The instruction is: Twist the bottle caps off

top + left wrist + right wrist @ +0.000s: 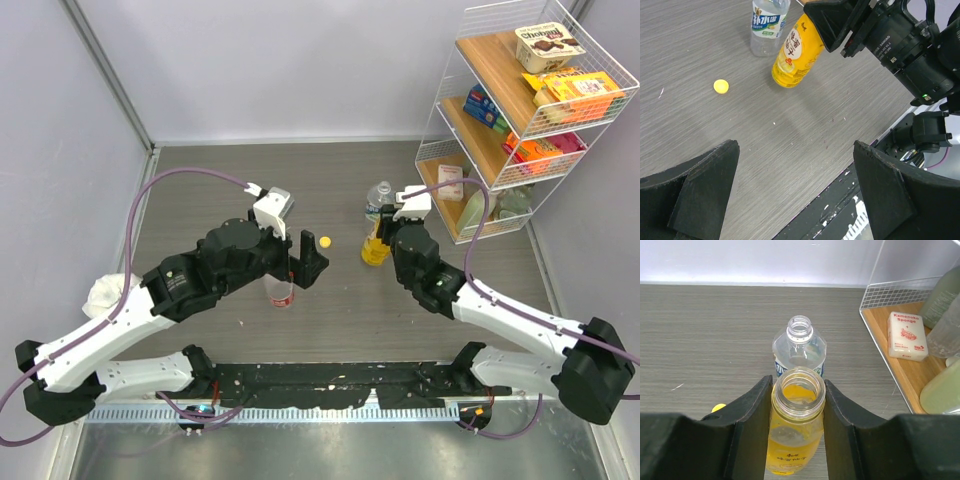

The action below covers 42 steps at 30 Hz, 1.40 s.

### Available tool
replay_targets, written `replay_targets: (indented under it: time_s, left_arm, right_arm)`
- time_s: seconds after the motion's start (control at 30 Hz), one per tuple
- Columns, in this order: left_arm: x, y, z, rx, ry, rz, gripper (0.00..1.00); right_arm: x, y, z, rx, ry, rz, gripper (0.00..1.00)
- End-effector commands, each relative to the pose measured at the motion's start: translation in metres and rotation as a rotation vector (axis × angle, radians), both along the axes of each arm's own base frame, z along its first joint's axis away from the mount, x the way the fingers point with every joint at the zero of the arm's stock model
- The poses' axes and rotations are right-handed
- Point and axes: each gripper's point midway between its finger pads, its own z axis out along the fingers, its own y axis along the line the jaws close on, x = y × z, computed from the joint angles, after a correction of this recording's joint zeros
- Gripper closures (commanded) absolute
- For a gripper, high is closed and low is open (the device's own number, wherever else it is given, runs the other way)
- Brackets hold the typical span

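My right gripper is shut on the neck of the yellow-orange bottle, which stands upright with its mouth open and no cap; it also shows in the top view. The yellow cap lies loose on the table to its left, and shows in the left wrist view too. The clear bottle with the blue-white label stands just behind it, also uncapped. My left gripper is open and empty above the table. The clear bottle with the red label stands partly hidden under the left arm. The red and white-blue caps are out of view.
A wire shelf rack with packets and bottles stands at the right, close behind the right arm; a sponge packet lies on its lowest shelf. A white cloth lies at the left edge. The black rail runs along the near edge.
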Motion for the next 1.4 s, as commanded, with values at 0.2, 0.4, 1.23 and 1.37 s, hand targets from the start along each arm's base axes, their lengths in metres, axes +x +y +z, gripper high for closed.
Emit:
replay_targets:
  time_s: [0.2, 0.4, 1.23, 1.37]
  left_arm:
    - [0.0, 0.003, 0.012, -0.02, -0.03, -0.002, 0.0]
    - [0.0, 0.004, 0.013, -0.031, -0.027, 0.006, 0.0]
    - [-0.001, 0.016, -0.002, -0.019, 0.013, 0.063, 0.0]
    - [0.0, 0.019, -0.007, -0.002, 0.018, 0.08, 0.0]
  right_arm:
    - [0.001, -0.018, -0.011, 0.003, -0.042, -0.128, 0.99]
    - [-0.001, -0.02, -0.031, -0.04, 0.003, -0.133, 0.97]
    - [-0.031, -0.017, 0.019, 0.092, 0.001, 0.004, 0.16]
    - [-0.034, -0.014, 0.044, 0.117, -0.016, 0.039, 0.16]
